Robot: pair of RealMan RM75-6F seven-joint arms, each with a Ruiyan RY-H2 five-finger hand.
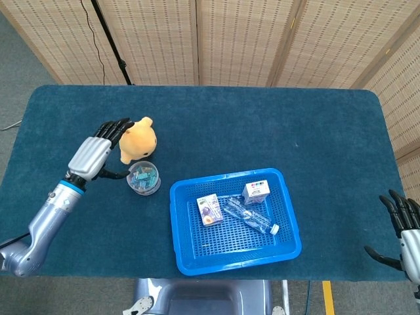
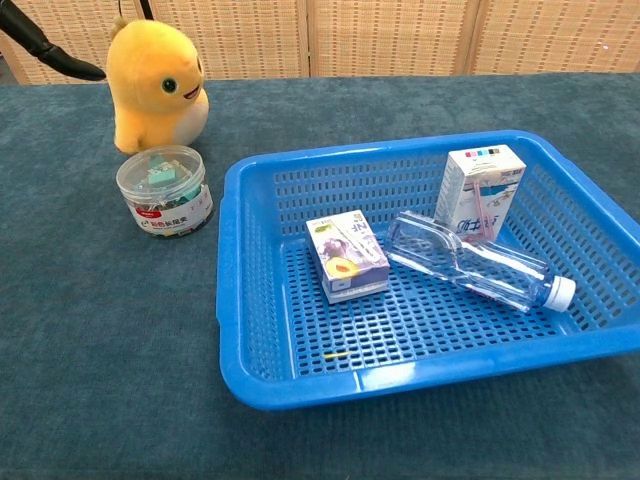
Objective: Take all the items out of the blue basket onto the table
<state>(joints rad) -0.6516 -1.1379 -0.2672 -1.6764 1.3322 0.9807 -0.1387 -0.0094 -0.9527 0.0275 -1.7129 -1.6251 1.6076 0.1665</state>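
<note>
The yellow plush toy (image 1: 138, 140) (image 2: 158, 84) stands upright on the table, to the far left of the blue basket (image 1: 174, 223) (image 2: 229, 300). My left hand (image 1: 97, 151) is just left of the plush with its fingers spread, holding nothing; the chest view catches only one dark fingertip (image 2: 48, 58), apart from the toy. In the basket lie a purple box (image 1: 209, 210) (image 2: 347, 256), a white carton (image 1: 256, 191) (image 2: 479, 192) and a clear bottle (image 1: 252, 218) (image 2: 472, 264). My right hand (image 1: 404, 231) hangs empty with fingers spread beyond the table's right front corner.
A clear round jar of small clips (image 1: 143, 178) (image 2: 165, 190) stands between the plush and the basket's left rim, close to my left thumb. Blue cloth covers the table (image 1: 262, 131). Folding screens stand behind the far edge.
</note>
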